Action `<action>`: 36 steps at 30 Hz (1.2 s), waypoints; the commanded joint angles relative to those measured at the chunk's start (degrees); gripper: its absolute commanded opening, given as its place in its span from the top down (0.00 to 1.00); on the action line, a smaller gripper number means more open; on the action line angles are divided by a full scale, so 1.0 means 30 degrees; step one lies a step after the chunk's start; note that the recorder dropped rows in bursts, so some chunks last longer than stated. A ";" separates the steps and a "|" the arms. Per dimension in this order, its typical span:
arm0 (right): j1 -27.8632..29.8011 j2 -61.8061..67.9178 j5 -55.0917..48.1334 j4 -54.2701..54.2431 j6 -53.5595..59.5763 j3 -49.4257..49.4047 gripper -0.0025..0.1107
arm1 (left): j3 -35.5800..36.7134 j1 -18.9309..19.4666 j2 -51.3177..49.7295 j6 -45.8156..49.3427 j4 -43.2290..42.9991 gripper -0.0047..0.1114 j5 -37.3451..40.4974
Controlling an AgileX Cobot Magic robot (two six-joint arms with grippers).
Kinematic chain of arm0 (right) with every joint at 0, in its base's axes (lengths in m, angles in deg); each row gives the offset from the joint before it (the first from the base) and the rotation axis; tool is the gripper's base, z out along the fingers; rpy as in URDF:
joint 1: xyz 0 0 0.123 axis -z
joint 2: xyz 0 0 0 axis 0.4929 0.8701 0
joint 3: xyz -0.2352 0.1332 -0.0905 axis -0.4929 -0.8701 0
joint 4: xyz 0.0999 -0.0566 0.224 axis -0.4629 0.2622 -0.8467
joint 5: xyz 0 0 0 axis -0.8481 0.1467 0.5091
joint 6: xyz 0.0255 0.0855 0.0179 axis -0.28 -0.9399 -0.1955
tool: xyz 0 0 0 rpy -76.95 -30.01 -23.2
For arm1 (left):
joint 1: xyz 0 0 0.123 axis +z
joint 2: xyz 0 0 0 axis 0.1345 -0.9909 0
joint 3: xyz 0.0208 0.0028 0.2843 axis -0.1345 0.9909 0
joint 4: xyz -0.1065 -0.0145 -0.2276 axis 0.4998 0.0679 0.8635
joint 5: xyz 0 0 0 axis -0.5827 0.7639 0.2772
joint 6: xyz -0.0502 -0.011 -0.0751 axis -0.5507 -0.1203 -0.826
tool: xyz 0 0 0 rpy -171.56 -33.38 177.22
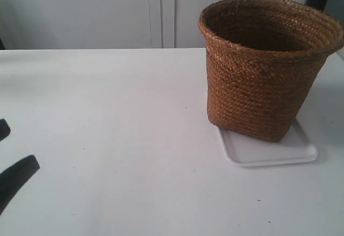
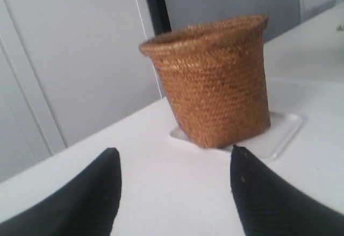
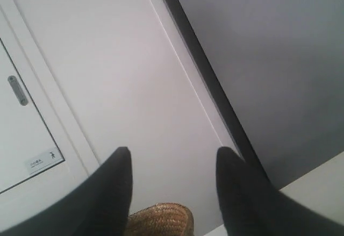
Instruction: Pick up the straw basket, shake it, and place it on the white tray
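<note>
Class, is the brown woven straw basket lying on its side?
No, the brown woven straw basket stands upright on the flat white rectangular tray.

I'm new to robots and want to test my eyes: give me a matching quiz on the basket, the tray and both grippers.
Things:
1. straw basket
2. white tray
3. left gripper
4. right gripper

States:
A. open, sees mostly wall
B. lies under the basket
C. stands upright on the tray
D. open, faces the basket, apart from it

Pairs: 1-C, 2-B, 3-D, 4-A
</note>
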 commanded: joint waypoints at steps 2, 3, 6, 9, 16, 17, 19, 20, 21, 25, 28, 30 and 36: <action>0.0104 -0.0079 -0.0078 -0.1209 -0.0001 -0.0097 0.57 | 0.0239 -0.0054 0.0141 -0.0144 0.0462 0.41 0.3431; 0.0104 -0.0079 -0.0078 -0.1444 -0.0001 -0.0097 0.57 | 0.0305 -0.0054 0.0141 -0.0144 0.0548 0.41 0.3520; 0.0104 -0.0079 -0.0109 -0.2055 -0.0001 -0.0097 0.57 | 0.0932 -0.0054 0.0141 -0.0144 0.0703 0.41 0.3104; 0.0104 -0.0079 -0.0161 -0.2130 -0.0001 -0.0097 0.57 | 0.1746 -0.0054 0.0141 -0.0700 0.1339 0.41 0.2836; 0.0104 -0.0079 -0.0224 -0.2222 -0.0001 -0.0097 0.57 | 0.1746 -0.0054 0.0141 -0.1420 0.1417 0.41 0.3356; 0.0104 -0.0079 -0.0224 -0.2222 -0.0001 -0.0097 0.57 | 0.1746 -0.0054 0.0141 -0.2061 0.1846 0.41 0.4030; 0.0104 -0.0079 -0.0224 -0.2222 -0.0001 -0.0097 0.57 | 0.1746 -0.0054 0.0141 -0.3356 0.1997 0.41 0.5476; 0.0104 -0.0079 -0.0267 -0.2214 -0.0001 -0.0097 0.57 | 0.1746 -0.0054 0.0141 -0.4211 0.2235 0.41 0.6051; 0.0104 -0.0079 -0.0373 -0.2214 -0.0001 -0.0097 0.57 | 0.1746 -0.0054 0.0141 -0.4629 0.2235 0.41 0.6404; 0.0104 -0.0079 -0.1048 -0.2214 -0.0001 -0.0097 0.57 | 0.1746 -0.0054 0.0141 -0.4669 0.2274 0.41 0.6618; 0.0104 -0.0079 -0.1098 -0.2214 -0.0001 -0.0097 0.57 | 0.1746 -0.0054 0.0141 -0.4669 0.2274 0.41 0.6618; 0.0104 -0.0079 -0.1099 -0.2254 -0.0001 -0.0097 0.57 | 0.1746 -0.0054 0.0141 -0.4669 0.2274 0.41 0.6618; 0.0104 -0.0079 -0.2051 -0.2247 0.0455 -0.0097 0.57 | 0.1746 0.1335 0.0887 -0.4669 0.2274 0.41 0.6617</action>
